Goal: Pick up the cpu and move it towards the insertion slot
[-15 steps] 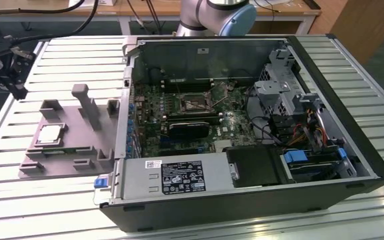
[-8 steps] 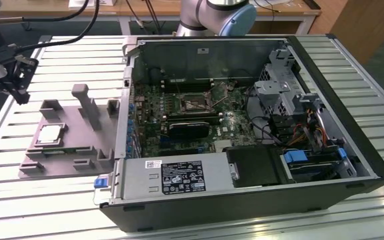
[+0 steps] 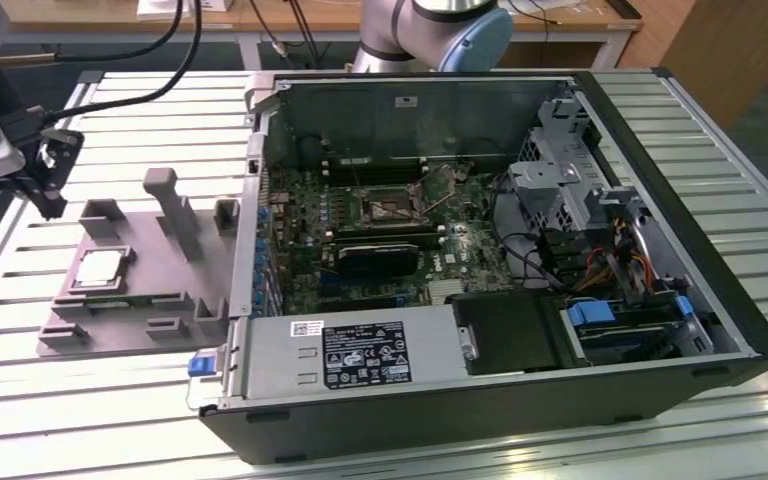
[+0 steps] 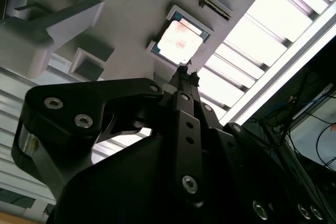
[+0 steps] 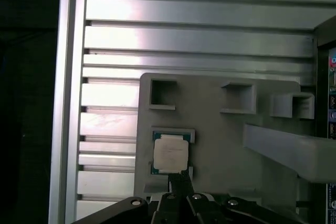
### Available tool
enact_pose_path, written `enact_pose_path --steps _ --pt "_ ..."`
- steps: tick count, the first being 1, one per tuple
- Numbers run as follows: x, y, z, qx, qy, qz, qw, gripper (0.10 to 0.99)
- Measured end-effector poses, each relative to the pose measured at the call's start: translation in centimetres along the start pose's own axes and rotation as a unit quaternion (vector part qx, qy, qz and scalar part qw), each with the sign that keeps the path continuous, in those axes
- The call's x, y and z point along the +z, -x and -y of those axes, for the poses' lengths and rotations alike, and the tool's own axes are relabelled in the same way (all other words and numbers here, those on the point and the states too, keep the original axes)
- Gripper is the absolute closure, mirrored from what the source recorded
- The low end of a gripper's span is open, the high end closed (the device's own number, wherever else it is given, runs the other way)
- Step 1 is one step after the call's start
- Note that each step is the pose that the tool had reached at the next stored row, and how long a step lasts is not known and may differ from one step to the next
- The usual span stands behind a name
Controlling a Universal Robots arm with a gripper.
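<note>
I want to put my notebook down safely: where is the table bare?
Bare slats of the table lie on the near side of the grey holder and beside the computer case at the exterior view's right. The holder, with the cpu, and the case's inside are crowded.

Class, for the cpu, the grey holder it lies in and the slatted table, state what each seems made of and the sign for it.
The cpu: a metal lid, silvery and faintly sheened, on a thin darker rim, probably circuit board. The grey holder: likely plastic, matt, uniform grey with blocky pockets. The slatted table: probably aluminium, bright strips throwing strong glare.
</note>
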State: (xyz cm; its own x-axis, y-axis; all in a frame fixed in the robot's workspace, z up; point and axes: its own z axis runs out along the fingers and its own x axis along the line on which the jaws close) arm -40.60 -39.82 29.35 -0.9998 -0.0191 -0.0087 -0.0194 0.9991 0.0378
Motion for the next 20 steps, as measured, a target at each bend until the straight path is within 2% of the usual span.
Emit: enact_pose_path --steps 20 --pt "3.63 -0.04 0.41 0.000 0.0000 0.0000 1.0000 0.984"
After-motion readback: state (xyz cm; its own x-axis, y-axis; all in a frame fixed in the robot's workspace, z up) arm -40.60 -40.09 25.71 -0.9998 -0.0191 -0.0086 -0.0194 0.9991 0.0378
